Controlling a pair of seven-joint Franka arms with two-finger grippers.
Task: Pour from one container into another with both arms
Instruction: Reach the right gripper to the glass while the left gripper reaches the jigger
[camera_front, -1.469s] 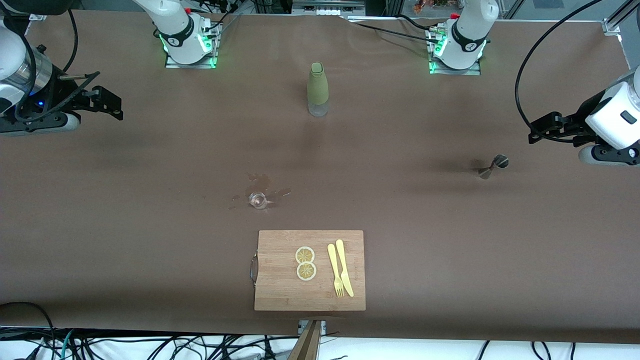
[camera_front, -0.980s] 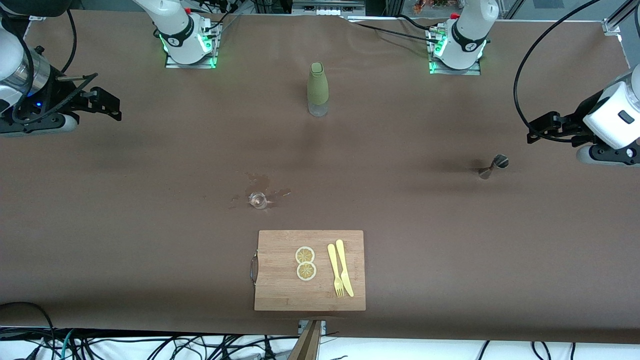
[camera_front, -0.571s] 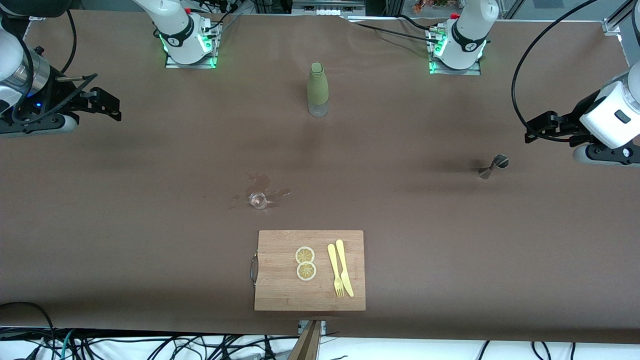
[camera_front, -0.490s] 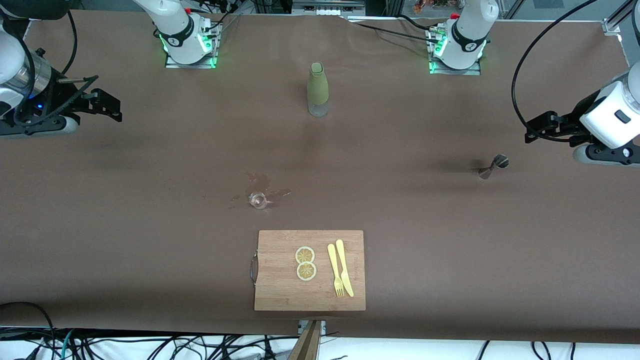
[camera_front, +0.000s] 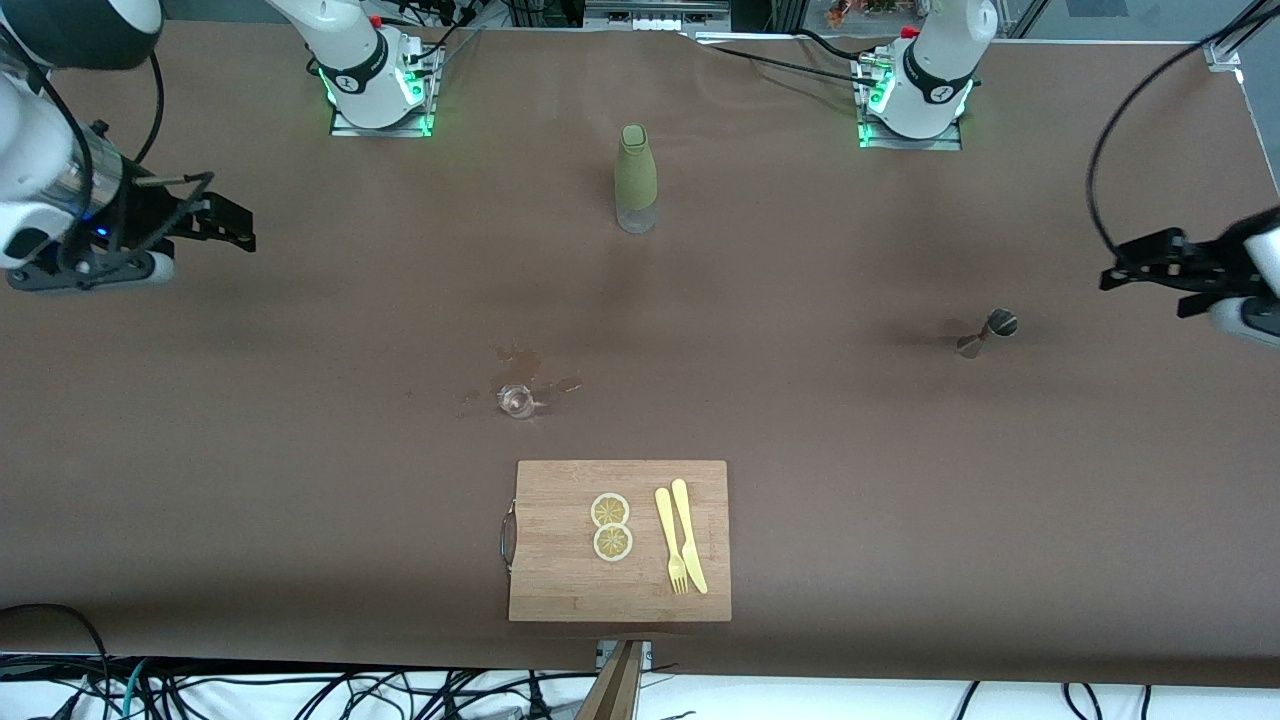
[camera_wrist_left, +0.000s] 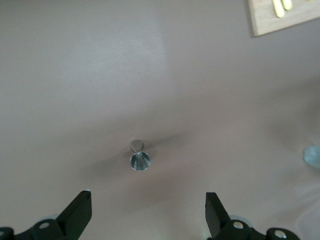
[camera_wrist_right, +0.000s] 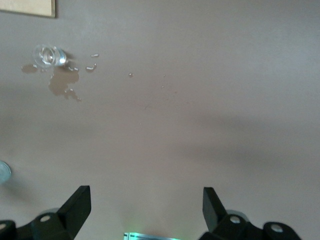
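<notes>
both tools are hanging wide and empty: the left tool (camera_front: 1140, 268) over the counter near the jigger (camera_front: 987, 333), the right tool (camera_front: 228, 222) well apart from the glass cup (camera_front: 515, 400).

An olive-green bottle (camera_front: 635, 178) with a clear base stood upright on the brown table (camera_front: 300, 480), midway between the two ends. Nearer the front camera lay a wooden cutting board (camera_front: 560, 590) with a metal handle (camera_front: 507, 537) on its edge toward the right arm's end. On the board, two lemon slices (camera_front: 611, 526) touched one another, and just beside them a yellow fork (camera_front: 670, 540) and yellow knife (camera_front: 689, 534) lay side by side. A wet stain (camera_front: 520, 358) marked the table between bottle and board.
</notes>
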